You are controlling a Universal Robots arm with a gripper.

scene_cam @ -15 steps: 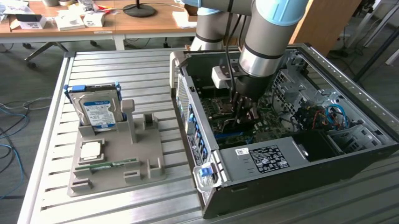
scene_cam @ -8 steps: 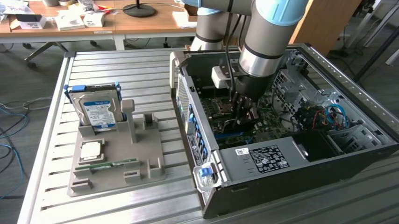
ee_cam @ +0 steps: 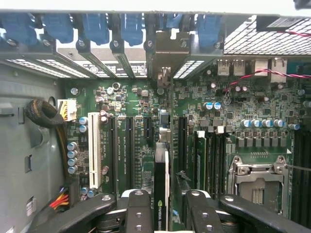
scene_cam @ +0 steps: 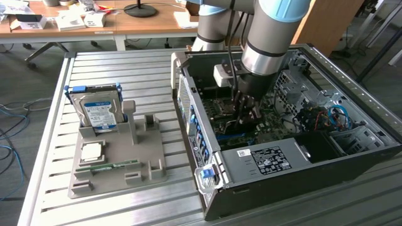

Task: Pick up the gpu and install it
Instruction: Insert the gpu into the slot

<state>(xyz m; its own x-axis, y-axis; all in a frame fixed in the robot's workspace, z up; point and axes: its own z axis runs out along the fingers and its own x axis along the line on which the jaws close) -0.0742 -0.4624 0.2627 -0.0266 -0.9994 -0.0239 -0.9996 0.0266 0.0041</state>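
One gpu [ee_cam: 161, 187], thin dark card edge-on in motherboard slot; tool [ee_cam: 163, 213] fingers spread, released.

Slatted table [scene_cam: 125, 66]; holder tray [scene_cam: 119, 165]; computer case [scene_cam: 301, 183]

"NVIDIA" legible on the gpu's edge. Printed but unreadable: blue-white label on hard drive [scene_cam: 99, 114], standing in grey holder at the exterior view's left; white label with barcode and dark label on power supply [scene_cam: 267, 160] at near end of computer case [scene_cam: 351, 155]; white slot lettering on motherboard [ee_cam: 146, 141].

light: even, bright — shadows: soft inside case [scene_cam: 326, 141] — blur: slight
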